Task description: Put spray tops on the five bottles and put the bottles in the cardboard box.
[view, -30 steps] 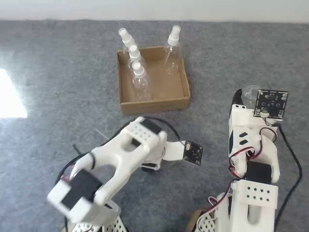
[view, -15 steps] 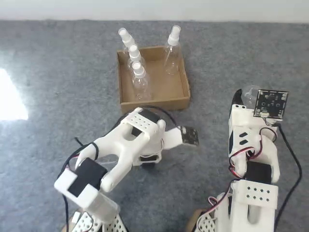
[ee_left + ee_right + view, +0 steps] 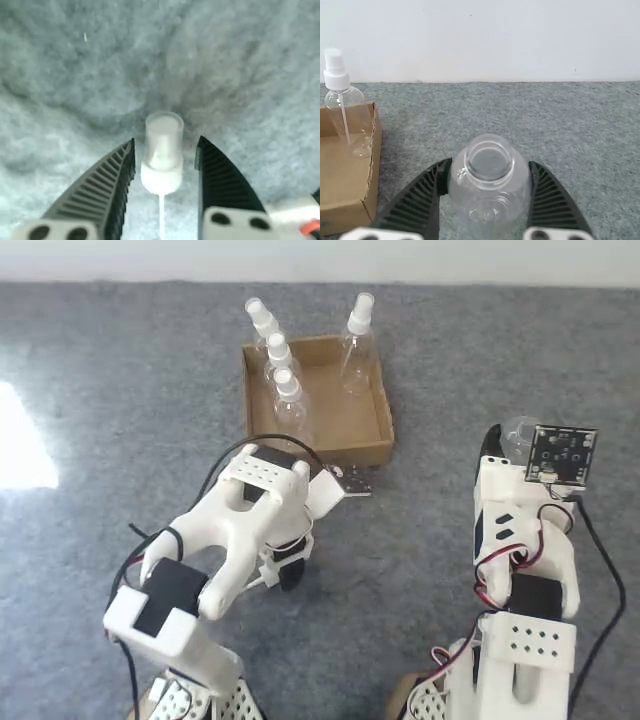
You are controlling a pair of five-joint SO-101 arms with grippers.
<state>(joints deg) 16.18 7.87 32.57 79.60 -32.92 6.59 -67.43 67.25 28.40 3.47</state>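
Readable text: we find none on anything here
cardboard box [image 3: 370, 452]: plain brown walls, no print that we can read
open bottle [image 3: 489, 185]: clear plastic, no label that we can read
camera board [image 3: 562, 455]: any markings on it are too small for us to read

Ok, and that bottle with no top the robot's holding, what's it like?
The bottle is clear, plastic-looking and round-bodied, with an open neck and no spray top; it looks empty. It stands upright above the grey carpet, to the right of the cardboard box, pinched by the right gripper, whose black ribbed fingers press its two sides.
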